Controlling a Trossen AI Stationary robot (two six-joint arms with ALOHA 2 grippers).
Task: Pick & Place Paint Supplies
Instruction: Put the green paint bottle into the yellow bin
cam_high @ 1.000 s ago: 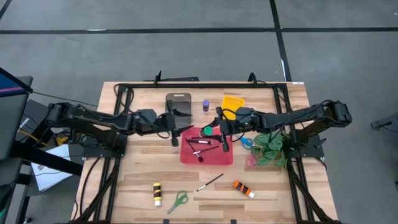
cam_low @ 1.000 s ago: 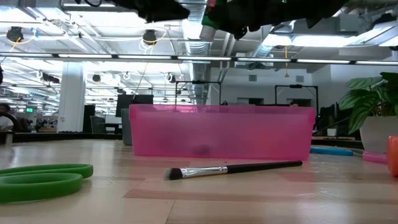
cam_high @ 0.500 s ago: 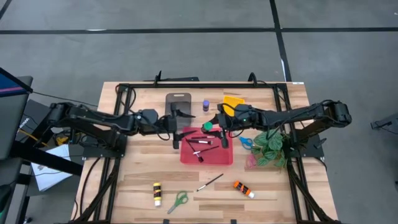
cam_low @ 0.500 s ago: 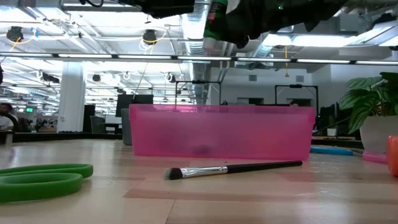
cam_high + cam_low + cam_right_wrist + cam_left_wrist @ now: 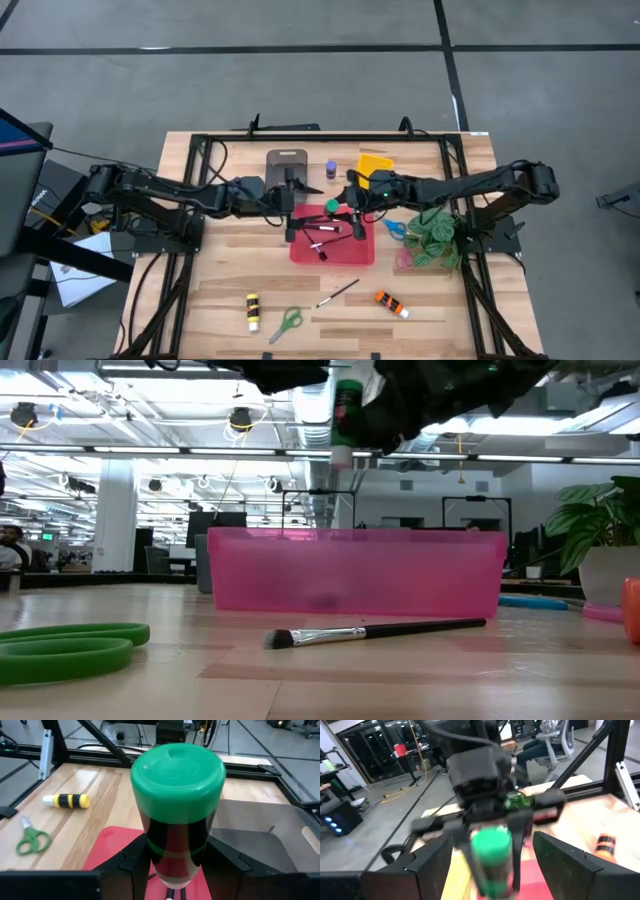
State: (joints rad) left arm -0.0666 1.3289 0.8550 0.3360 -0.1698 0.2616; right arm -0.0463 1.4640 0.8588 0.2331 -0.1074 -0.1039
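Note:
A green-capped paint bottle [image 5: 177, 795] sits in my right gripper [image 5: 177, 865] over the far end of the red tray [image 5: 345, 256]; in the high view the bottle [image 5: 333, 207] is beside that gripper [image 5: 347, 207]. My left gripper [image 5: 291, 205] is open at the tray's far left corner, facing the bottle [image 5: 491, 851] and apart from it. Thin dark brushes [image 5: 322, 236] lie in the tray. On the near table lie a yellow tube [image 5: 253, 311], green scissors [image 5: 286, 322], a brush [image 5: 338, 293] and an orange tube [image 5: 391, 303]. My right gripper pinches the bottle's dark body [image 5: 175, 847] below the green cap, one finger [image 5: 134, 862] on each side. The fingers come from the table's right. The bottle is lifted clear above the tray, nearly upright in the low view, its white tip [image 5: 341, 457] pointing down.
A grey tray [image 5: 287, 165], a purple bottle [image 5: 331, 169] and a yellow tray [image 5: 375, 165] stand along the far side. Blue scissors [image 5: 397, 228] and a leafy plant [image 5: 433, 238] are right of the red tray. A black frame [image 5: 200, 140] rims the table.
My left gripper has moved toward the table's right, up to the red tray's far left corner. My right gripper has turned the bottle: in the low view it now hangs nearly upright with its white tip down, where before it was mostly hidden by the gripper.

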